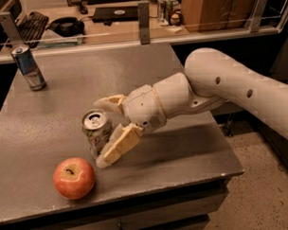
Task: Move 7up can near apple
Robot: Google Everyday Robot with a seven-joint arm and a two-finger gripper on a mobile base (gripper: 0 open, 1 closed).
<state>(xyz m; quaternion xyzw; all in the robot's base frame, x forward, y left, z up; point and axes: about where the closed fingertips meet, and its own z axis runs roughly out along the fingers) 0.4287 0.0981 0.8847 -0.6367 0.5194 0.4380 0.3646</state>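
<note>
The 7up can (96, 129), whitish-silver with green marks and a pull-tab top, stands upright at the front left of the grey table (63, 96). My gripper (101, 133) reaches in from the right and is open around the can, one finger behind it and one finger (119, 145) in front. The red-orange apple (74, 178) lies on the table just in front of and left of the can, a small gap apart. The can's base touches the table.
A slim blue-and-silver can (28, 68) stands at the back left of the table. A glass rail with metal posts (143, 22) runs behind the table. The table's front edge (137, 193) lies close below the apple.
</note>
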